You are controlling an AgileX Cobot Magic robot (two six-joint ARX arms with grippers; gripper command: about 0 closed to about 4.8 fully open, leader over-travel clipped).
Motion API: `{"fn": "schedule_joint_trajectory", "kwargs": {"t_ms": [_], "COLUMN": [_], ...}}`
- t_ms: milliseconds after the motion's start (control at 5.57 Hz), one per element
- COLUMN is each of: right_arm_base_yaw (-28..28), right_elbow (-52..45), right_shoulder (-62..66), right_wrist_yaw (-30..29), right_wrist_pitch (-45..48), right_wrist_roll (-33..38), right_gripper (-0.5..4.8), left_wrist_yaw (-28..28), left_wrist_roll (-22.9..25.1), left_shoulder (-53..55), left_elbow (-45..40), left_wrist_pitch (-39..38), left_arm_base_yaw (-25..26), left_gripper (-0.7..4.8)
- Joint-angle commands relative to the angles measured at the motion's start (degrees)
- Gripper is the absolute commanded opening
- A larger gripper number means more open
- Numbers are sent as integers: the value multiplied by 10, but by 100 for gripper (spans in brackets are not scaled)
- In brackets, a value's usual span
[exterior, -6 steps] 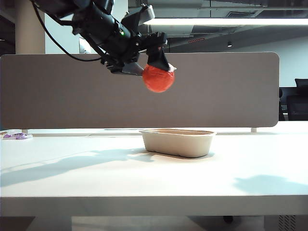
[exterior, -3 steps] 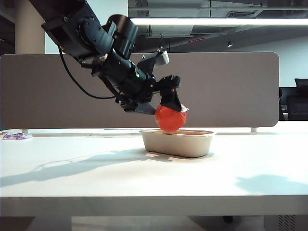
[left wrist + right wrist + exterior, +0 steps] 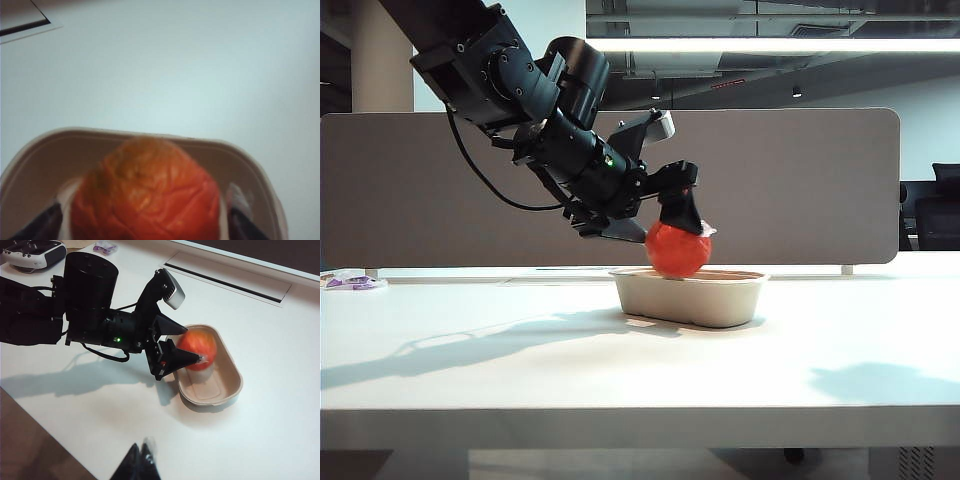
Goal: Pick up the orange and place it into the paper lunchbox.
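Note:
The orange (image 3: 677, 250) is at the mouth of the paper lunchbox (image 3: 720, 300), most of it above the rim. My left gripper (image 3: 681, 233) reaches down over it from the left, and its fingers straddle the fruit. In the left wrist view the orange (image 3: 145, 195) fills the space between the two pads, and one fingertip (image 3: 238, 198) stands slightly off its skin above the lunchbox rim (image 3: 40, 150). The right wrist view shows the orange (image 3: 198, 347) over the lunchbox (image 3: 227, 390) and my right gripper (image 3: 142, 452) shut, hovering over bare table nearby.
A grey divider panel (image 3: 770, 190) runs along the table's far edge. A small purple item (image 3: 355, 283) lies at the far left. A handheld controller (image 3: 30, 252) rests near a corner, and a cable slot (image 3: 230, 280) cuts into the tabletop behind the lunchbox.
My left arm has come down and to the right, bringing the orange from high above the table to the mouth of the lunchbox. Its fingers have spread a little. The right arm has kept still.

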Motion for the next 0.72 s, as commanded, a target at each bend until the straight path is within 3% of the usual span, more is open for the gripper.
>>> {"fn": "schedule_joint_trajectory", "kwargs": {"t_ms": [180,359,539,719], "right_arm_base_yaw": [1,1,1,1], "right_elbow": [2,2,2,-193], "right_shoulder": [-2,-2,-2,-132], "right_wrist_yaw": [1,1,0,0], "right_wrist_pitch": [5,4,-101,110], "right_wrist_roll": [0,0,0,-4], "right_gripper": [-1,-1,-1,-1], "left_wrist_yaw": [3,3,30,51], "left_wrist_roll": [2,2,81,91], "left_shoulder": [-2,-5,-244,-467], "left_elbow": [4,5,5,-187], "left_wrist_pitch": [7,6,-383,-381], "left_arm_base_yaw": [0,0,0,-7], "left_gripper": [407,395,-6,-6]}}
